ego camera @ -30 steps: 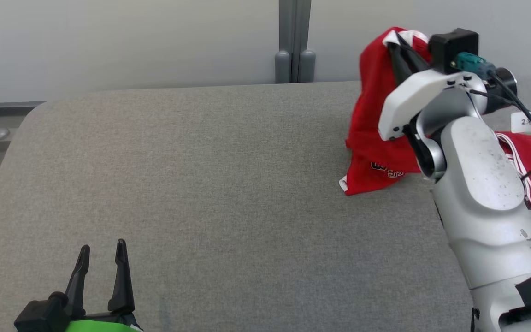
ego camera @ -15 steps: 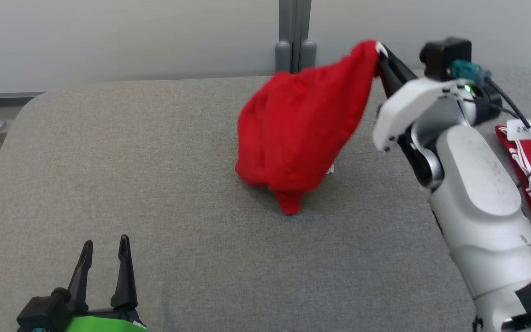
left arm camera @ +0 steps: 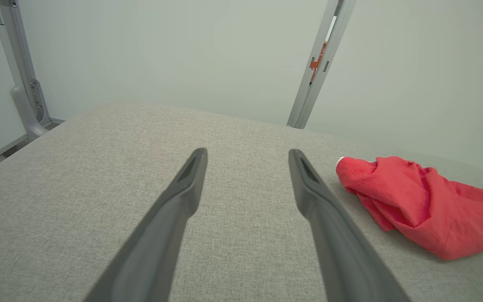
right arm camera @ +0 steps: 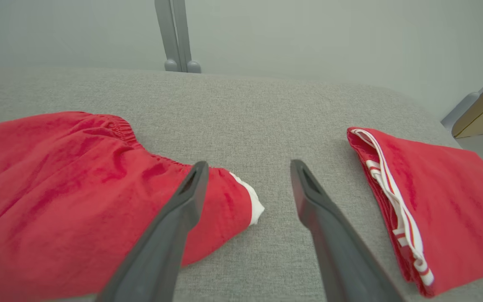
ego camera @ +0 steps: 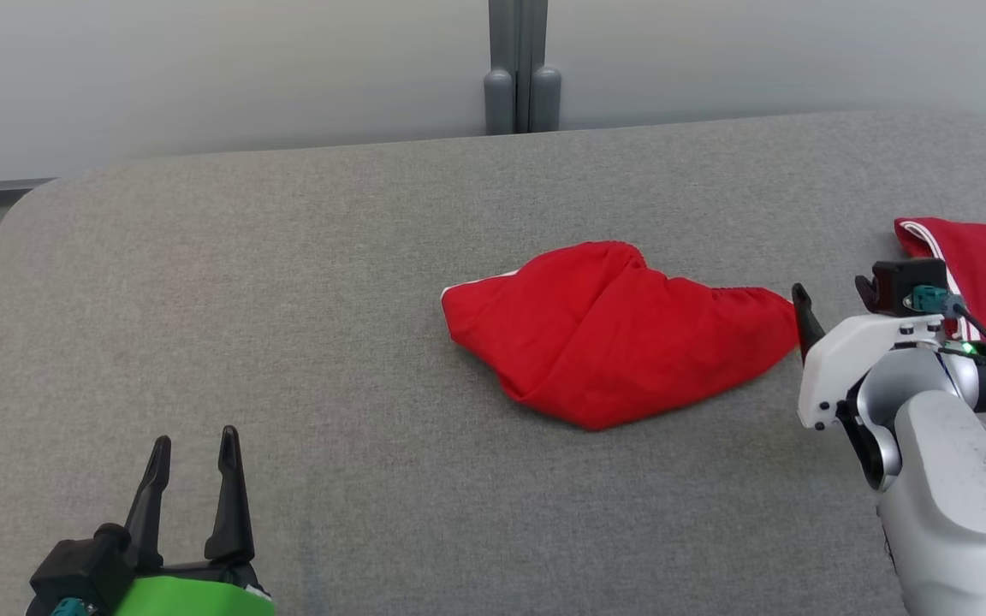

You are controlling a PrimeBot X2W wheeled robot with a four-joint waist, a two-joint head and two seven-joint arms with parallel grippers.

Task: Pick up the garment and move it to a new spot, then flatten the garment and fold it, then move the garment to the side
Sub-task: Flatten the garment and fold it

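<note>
Wrist cameras add detail to the head view's overview. The left wrist view takes in a leaning grey post (left arm camera: 321, 63) with an orange tag. The right wrist view gives the elastic waistband and white-edged corner of the red shorts (right arm camera: 78, 180), plus a wooden board (right arm camera: 482, 111) at its upper right.

At the lower left of the head view the left gripper (ego camera: 193, 436) rests with its fingers spread and nothing between them. The shorts lie in a crumpled wedge at the centre of that frame, with one fold across them and a thin white edge at their left tip. Just right of them the right gripper (right arm camera: 248, 163) is released, fingers apart. One finger crosses the shorts' corner in the right wrist view; whether it touches I cannot tell. At the right edge lies a second red garment (ego camera: 985, 261), folded, with white stripes.

All of it sits on a grey woven tabletop (ego camera: 245, 299) with rounded corners, against a pale wall (ego camera: 202, 77).
</note>
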